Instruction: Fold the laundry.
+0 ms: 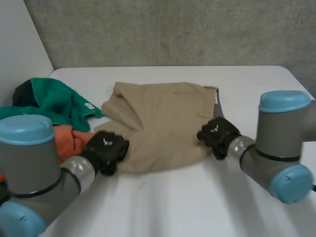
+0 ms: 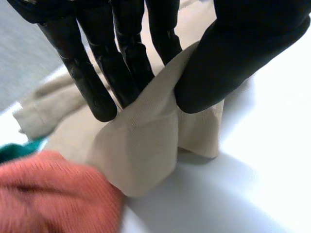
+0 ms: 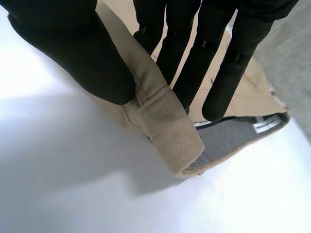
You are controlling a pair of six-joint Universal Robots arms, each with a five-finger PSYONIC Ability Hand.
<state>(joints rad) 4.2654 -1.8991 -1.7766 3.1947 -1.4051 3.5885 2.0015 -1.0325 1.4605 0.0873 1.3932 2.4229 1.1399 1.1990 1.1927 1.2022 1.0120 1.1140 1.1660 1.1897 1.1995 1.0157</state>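
Beige trousers [image 1: 158,123] lie spread on the white table [image 1: 197,197], waistband toward the right. My left hand [image 1: 104,150] is at their near left corner, and in the left wrist view the fingers [image 2: 116,68] and thumb pinch a lifted fold of the beige cloth [image 2: 146,141]. My right hand [image 1: 217,134] is at the near right corner by the waistband. There the thumb [image 3: 82,58] and fingers pinch the rolled beige waistband edge [image 3: 165,126], whose grey lining [image 3: 228,141] shows beneath.
A heap of other laundry sits at the table's left: a green garment [image 1: 54,101], a dark piece behind it and an orange garment [image 1: 71,140], which lies right beside my left hand [image 2: 53,194]. A grey wall rises behind the table.
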